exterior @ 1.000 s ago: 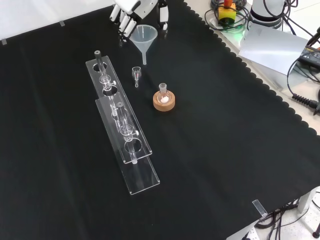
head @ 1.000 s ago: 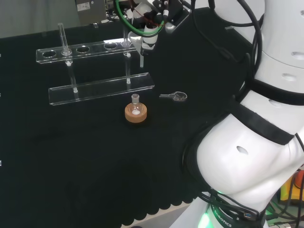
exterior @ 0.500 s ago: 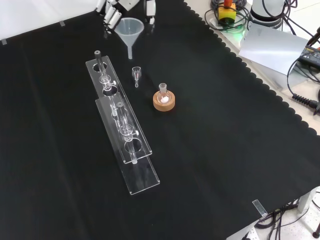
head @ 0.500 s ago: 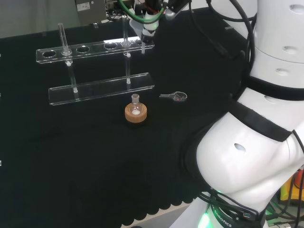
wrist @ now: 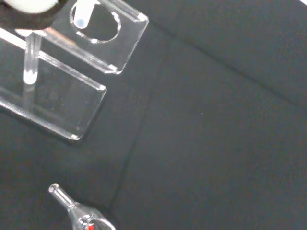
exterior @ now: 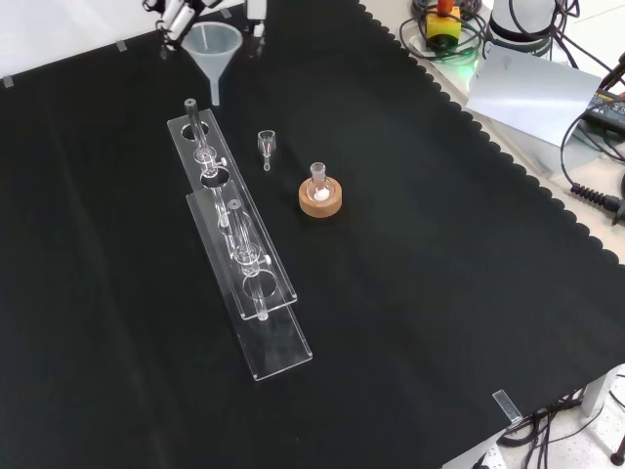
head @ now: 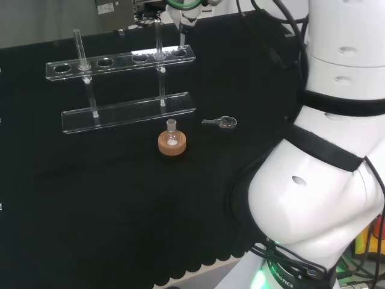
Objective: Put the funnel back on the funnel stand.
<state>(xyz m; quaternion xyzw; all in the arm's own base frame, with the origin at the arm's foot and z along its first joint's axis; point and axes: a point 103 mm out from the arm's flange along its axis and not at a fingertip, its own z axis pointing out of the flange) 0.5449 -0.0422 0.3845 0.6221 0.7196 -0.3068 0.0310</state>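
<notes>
Clear funnel held by hand above funnel stand

A small round flask stands upright in a cork ring on the black cloth that covers the table, with something white at its bottom. Just beside it, higher and to the left in the front view, a small clear glass piece with a thin stem lies on the cloth. Near the front view's bottom edge a small clear clip sits at the cloth's straight border.
</notes>
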